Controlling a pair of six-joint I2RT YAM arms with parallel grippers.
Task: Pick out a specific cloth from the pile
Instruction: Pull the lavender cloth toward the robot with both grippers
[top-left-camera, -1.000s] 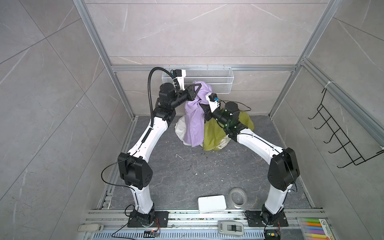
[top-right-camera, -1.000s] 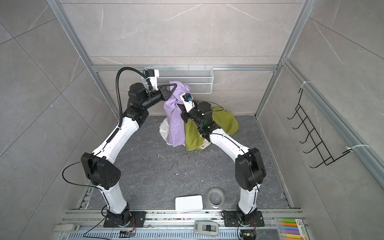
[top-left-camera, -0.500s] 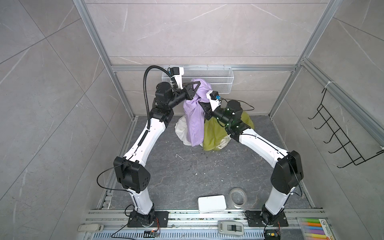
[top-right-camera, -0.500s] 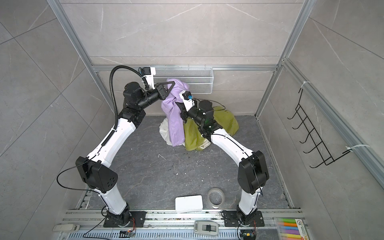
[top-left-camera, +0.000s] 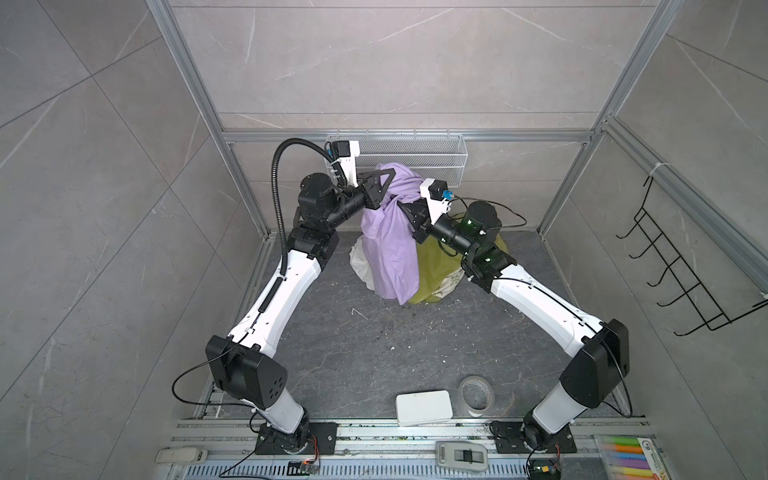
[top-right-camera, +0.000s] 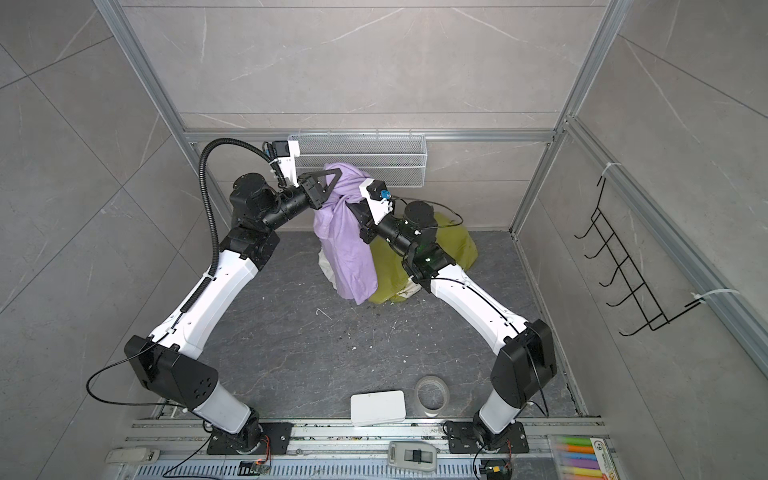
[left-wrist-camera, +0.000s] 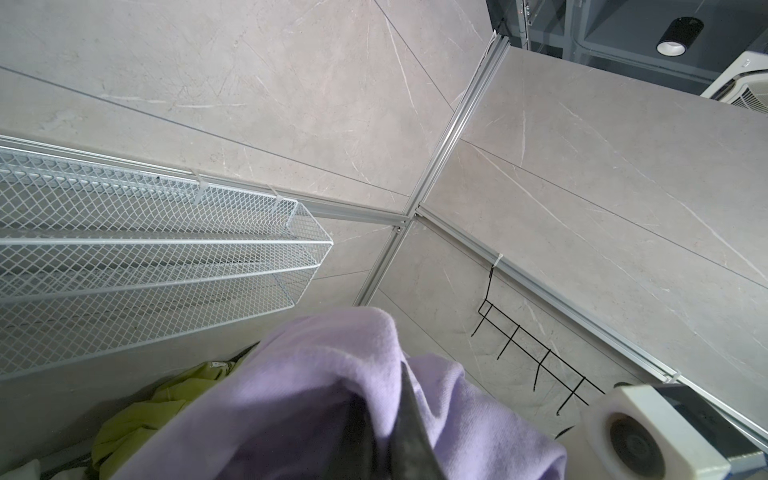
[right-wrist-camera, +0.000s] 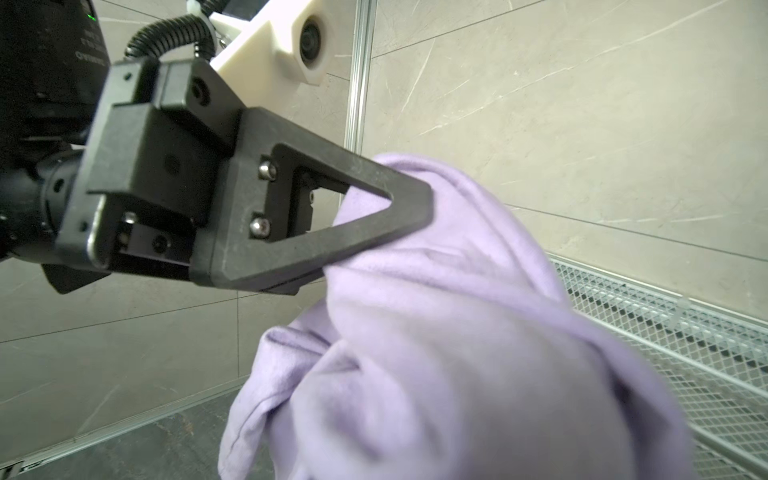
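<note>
From above, in both top views: holding the cloth (top-left-camera: 390, 253) up high at the back, just in front of the wire basket (top-left-camera: 415, 160), lower end trailing down by the pile (top-left-camera: 440, 270). Hard to say whether touching the heap down there or merely hanging in front of it. Pinching the top fold with the left gripper (top-left-camera: 385, 183), pressed together on fabric. Gripping lower and just beside it with the right gripper (top-left-camera: 406, 210), tips buried in folds, closed, by the look of it on a second bunch. Probably two grips to share the load and peel the piece off without dragging the green cloth (top-right-camera: 388, 278) or the white cloth (top-right-camera: 326, 266) along. Leaving both of those down on the floor (top-left-camera: 374, 353).

Over to the left wrist: looking up past lavender bunched round a dark finger (left-wrist-camera: 409, 432), closed tight on it. Catching a glimpse of green below, well under the raised fold.

Over to the right wrist: staring straight at the left gripper's triangular finger, nipping a lavender fold at its tip. No seeing this arm's own fingers here, smothered by fabric draped over the front. Judging by the height, nearly free of the heap; next, likely bringing it down and toward the front, minding a snag on the basket.
</note>
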